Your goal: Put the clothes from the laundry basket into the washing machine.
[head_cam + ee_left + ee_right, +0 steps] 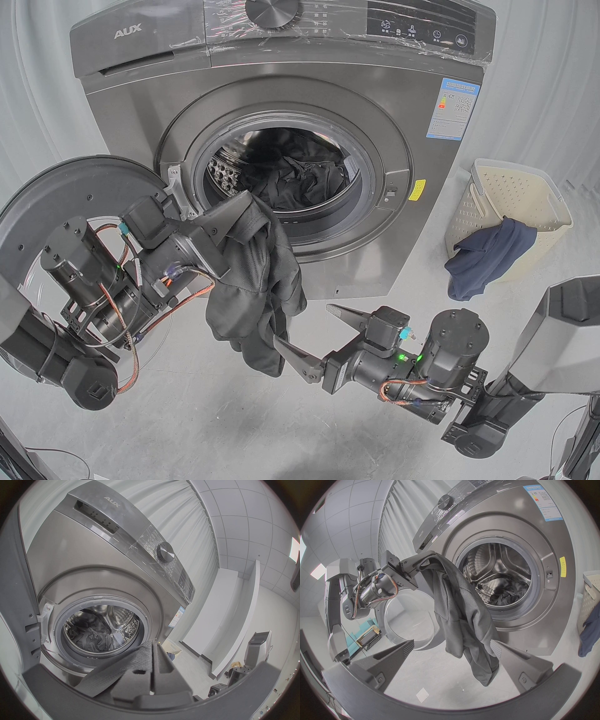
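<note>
I count three: grey garment (259, 281) clamped in my left claw (234, 212) at the washer (375, 112) mouth, dark heap (294, 178) in its drum, navy garment (487, 256) over the basket (525, 187) rim; right claw (301, 324) wide apart, empty

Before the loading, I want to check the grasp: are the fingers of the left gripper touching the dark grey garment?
Touching. The left wrist view shows the garment pinched between the shut fingers of the left gripper; in the head view it hangs from them.

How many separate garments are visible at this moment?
3: a dark grey garment hanging from the left gripper, black clothing in the drum, a navy garment over the laundry basket rim. More may be hidden.
</note>
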You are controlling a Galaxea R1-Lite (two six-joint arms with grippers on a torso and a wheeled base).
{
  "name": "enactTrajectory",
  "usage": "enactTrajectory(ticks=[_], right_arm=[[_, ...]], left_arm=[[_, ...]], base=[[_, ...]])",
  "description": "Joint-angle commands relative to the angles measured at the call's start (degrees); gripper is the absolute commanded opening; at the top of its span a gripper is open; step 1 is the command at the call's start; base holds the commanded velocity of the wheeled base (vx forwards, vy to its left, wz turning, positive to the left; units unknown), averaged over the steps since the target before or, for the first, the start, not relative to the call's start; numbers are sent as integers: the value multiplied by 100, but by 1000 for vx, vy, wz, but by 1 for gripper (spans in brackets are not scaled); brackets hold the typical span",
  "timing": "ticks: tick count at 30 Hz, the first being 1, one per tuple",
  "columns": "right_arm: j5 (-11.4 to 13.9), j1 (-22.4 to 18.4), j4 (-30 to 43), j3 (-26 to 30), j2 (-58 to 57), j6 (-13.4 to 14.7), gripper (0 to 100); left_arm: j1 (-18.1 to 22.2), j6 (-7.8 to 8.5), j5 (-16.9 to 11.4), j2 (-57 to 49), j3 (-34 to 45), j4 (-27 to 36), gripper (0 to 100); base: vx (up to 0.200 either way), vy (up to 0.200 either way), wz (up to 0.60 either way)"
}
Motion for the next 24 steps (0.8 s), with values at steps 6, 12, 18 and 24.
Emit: enactTrajectory(ticks=[6,12,18,24], right_arm=[[18,43,41,-663,286,-12,100],[123,131,14,-997,559,-3,100],[220,114,173,-1612,858,32,100],[220,34,287,-2113,1192,41,100]], left_arm=[[14,5,-2,8,3,-4,0],[6,5,7,16,-24,-4,0],[14,5,7,16,-32,-4,0],[14,5,7,8,-32,-4,0]], base=[[0,0,0],[0,0,0],[0,0,0],[0,0,0]])
